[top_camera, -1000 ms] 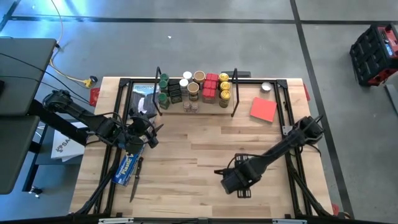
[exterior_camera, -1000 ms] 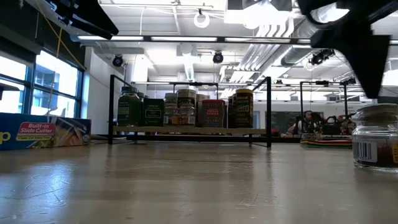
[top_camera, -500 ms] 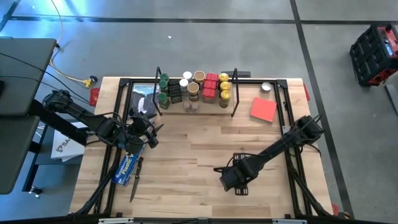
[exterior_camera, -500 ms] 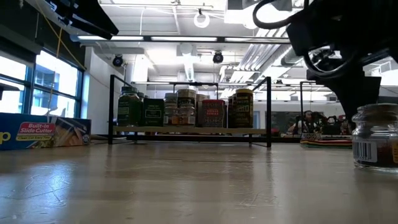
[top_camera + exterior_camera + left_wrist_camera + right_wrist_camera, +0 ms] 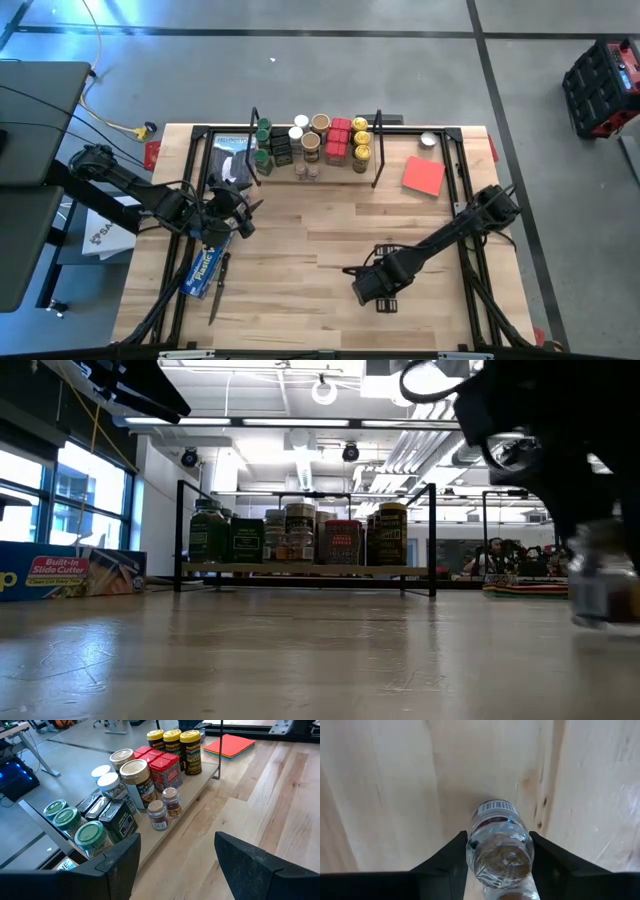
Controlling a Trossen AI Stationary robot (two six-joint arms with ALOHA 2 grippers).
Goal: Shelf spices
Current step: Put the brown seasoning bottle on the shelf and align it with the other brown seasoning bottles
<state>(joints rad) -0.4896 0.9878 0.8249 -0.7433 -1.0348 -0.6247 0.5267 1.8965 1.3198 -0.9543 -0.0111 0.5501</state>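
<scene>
One small clear jar (image 5: pixel 499 851) sits between the fingers of your right end effector (image 5: pixel 497 855).
Your right end effector (image 5: pixel 378 288) is low over the desk (image 5: pixel 300 270) at about 5 o'clock from its centre, its two dark fingers (image 5: pixel 451 857) standing close on either side of the jar, which stands upright on the wood (whether they already press the glass you cannot tell). The shelf (image 5: pixel 315 172) runs along the desk's 12 o'clock edge, well apart from that jar, with the other spices (image 5: pixel 150 775) crowded on its board: green-lidded ones at one end, red tins in the middle, yellow-lidded ones at the other. Your left end effector (image 5: pixel 238 212) waits at 9 o'clock with fingers spread, holding nothing, above a long blue box (image 5: pixel 207 265).
</scene>
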